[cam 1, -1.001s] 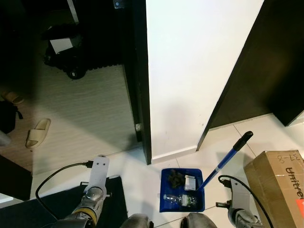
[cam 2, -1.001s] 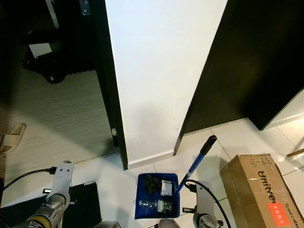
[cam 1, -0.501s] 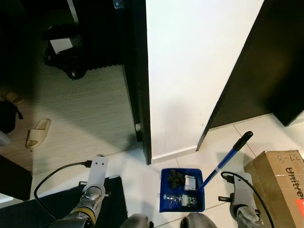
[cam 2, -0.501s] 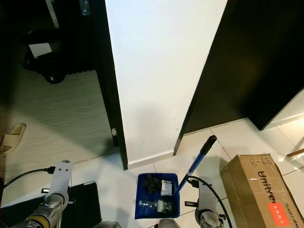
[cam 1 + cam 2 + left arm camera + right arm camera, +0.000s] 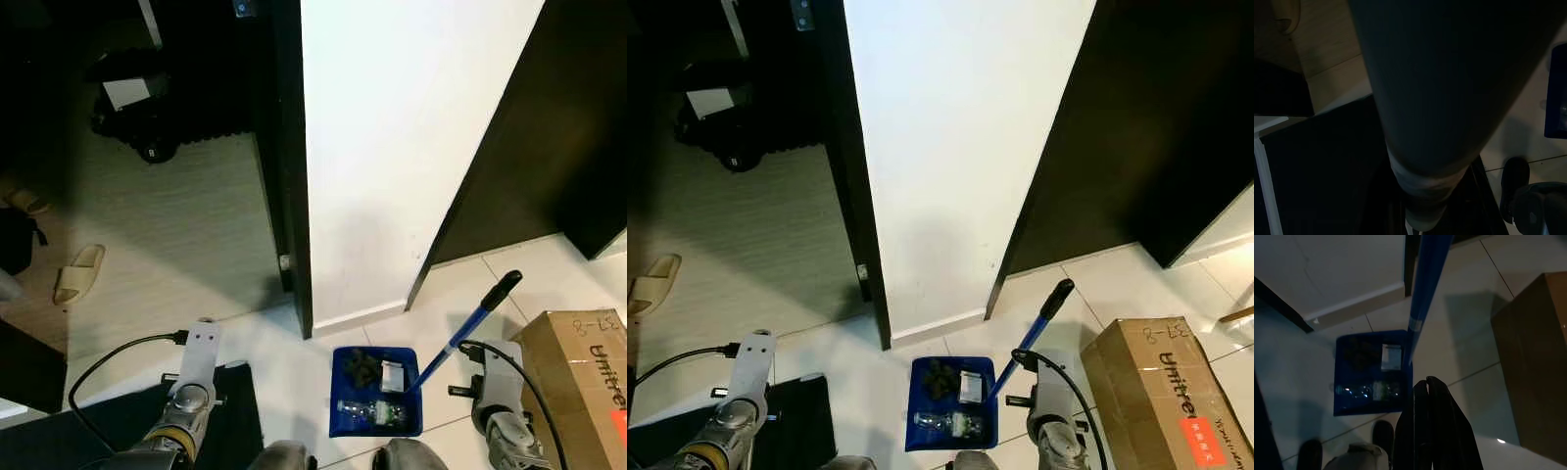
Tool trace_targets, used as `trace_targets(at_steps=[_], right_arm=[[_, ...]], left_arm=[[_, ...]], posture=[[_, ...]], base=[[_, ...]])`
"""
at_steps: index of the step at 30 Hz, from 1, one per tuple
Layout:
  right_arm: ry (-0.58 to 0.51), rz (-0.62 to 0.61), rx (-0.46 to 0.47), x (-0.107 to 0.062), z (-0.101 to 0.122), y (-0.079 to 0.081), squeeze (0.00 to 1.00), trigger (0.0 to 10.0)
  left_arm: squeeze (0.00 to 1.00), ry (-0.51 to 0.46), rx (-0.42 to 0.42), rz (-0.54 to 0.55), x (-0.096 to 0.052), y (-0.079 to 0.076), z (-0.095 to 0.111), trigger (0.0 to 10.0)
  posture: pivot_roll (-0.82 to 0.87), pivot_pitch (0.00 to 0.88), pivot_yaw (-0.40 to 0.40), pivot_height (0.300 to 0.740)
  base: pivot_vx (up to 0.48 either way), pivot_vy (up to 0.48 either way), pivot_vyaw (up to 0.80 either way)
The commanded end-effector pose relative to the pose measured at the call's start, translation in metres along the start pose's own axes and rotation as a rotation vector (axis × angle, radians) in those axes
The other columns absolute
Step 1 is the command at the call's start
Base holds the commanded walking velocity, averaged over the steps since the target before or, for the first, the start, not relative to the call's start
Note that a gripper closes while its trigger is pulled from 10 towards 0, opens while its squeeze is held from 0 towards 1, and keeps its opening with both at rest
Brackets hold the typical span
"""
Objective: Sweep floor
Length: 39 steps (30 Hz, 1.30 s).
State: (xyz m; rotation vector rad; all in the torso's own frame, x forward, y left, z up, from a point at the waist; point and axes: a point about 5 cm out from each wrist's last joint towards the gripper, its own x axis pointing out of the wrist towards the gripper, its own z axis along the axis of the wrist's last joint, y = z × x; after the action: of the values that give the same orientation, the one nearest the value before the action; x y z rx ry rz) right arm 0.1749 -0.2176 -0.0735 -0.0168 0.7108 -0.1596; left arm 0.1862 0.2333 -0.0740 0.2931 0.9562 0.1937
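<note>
Right end effector [image 5: 1427, 396] risen nearer blue handle [image 5: 462, 334], fingers closed — blue dustpan [image 5: 338, 415] holds bottle [image 5: 372, 412], debris.

closed right gripper [image 5: 1426, 387], blue dustpan [image 5: 1371, 373], cardboard box [image 5: 1533, 362]

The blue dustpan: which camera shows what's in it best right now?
The left eye view: the blue dustpan sits unobstructed on the tile, holding dark debris, a small white packet and a clear plastic bottle. The right eye view matches it. The right wrist view is dim; the left wrist view catches an edge.
</note>
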Motion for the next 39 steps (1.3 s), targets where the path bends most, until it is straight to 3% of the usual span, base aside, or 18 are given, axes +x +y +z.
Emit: trace_targets(at_steps=[1, 27, 30, 39], right_arm=[[-0.026, 0.001, 0.009, 0.000, 0.003, -0.001, 0.00, 10.0], [-0.014, 0.021, 0.016, -0.001, -0.001, 0.002, 0.00, 10.0], [0.012, 0.011, 0.066, -0.002, -0.004, 0.001, 0.00, 10.0], [0.060, 0.017, 0.020, -0.001, -0.007, 0.000, 0.00, 10.0]], left_arm=[[0.00, 0.026, 0.043, 0.018, 0.000, 0.010, -0.007, 10.0], [0.00, 0.013, 0.051, 0.006, 0.001, 0.009, -0.002, 10.0], [0.00, 0.020, 0.060, 0.004, 0.001, 0.009, -0.002, 10.0], [0.00, 0.017, 0.032, 0.008, 0.001, 0.007, -0.001, 10.0]], posture=[[0.07, 0.000, -0.001, 0.740], [0.06, 0.000, 0.018, 0.740], [0.06, 0.000, 0.015, 0.740], [0.07, 0.000, -0.014, 0.740]], base=[[0.000, 0.000, 0.00], [0.000, 0.000, 0.00], [0.000, 0.000, 0.00], [0.000, 0.000, 0.00]])
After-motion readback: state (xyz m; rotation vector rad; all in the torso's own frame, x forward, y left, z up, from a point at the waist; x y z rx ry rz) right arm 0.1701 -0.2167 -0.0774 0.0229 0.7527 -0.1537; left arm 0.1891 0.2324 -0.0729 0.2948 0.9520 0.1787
